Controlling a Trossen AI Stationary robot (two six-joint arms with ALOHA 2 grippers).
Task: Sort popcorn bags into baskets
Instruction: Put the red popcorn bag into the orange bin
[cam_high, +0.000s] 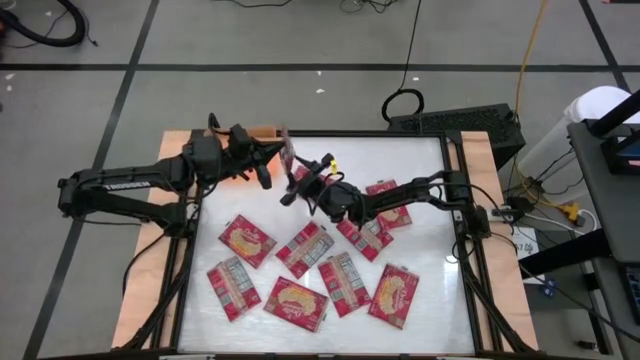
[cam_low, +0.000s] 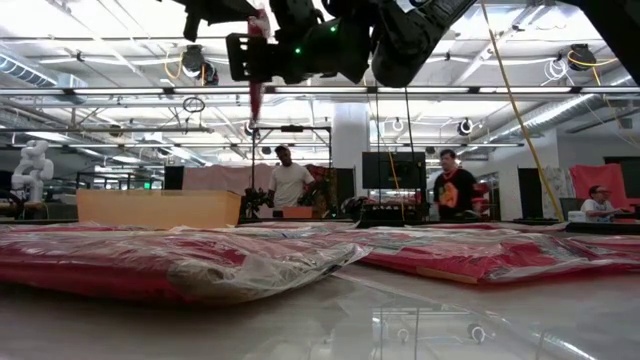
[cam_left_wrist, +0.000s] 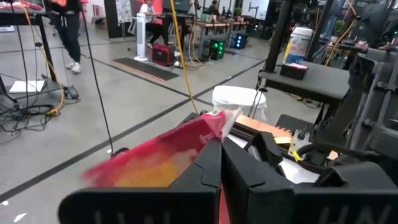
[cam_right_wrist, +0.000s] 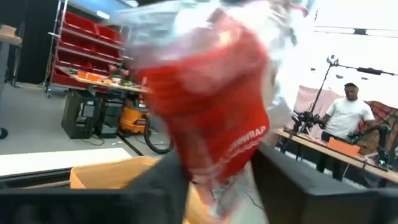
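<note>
Both arms met above the far part of the surface (cam_high: 430, 230), near its back edge. The left tool (cam_high: 283, 152) was pinched shut on a popcorn bag (cam_high: 288, 155), which hung edge-on in the air well above the white top. From low down, that same bag (cam_low: 258, 70) dangled as a thin red strip beneath the dark arm hardware. Past the left tool's own closed fingers (cam_left_wrist: 211, 171) the red and yellow packet (cam_left_wrist: 168, 152) stuck out forward.

The right tool (cam_high: 300, 185) sat just beside the lifted bag, its jaws partly apart with the red wrapper (cam_right_wrist: 214, 106) between them; I could not tell whether they had hold of it.

The orange basket (cam_high: 263, 131) stood at the back edge of the surface, right by the left tool. The other popcorn bags (cam_high: 300, 248) lay flat in a loose cluster across the middle and near side of the surface, a couple of them under the right arm.

Beyond the surface, people (cam_low: 288, 180) stood at benches in the workshop.
</note>
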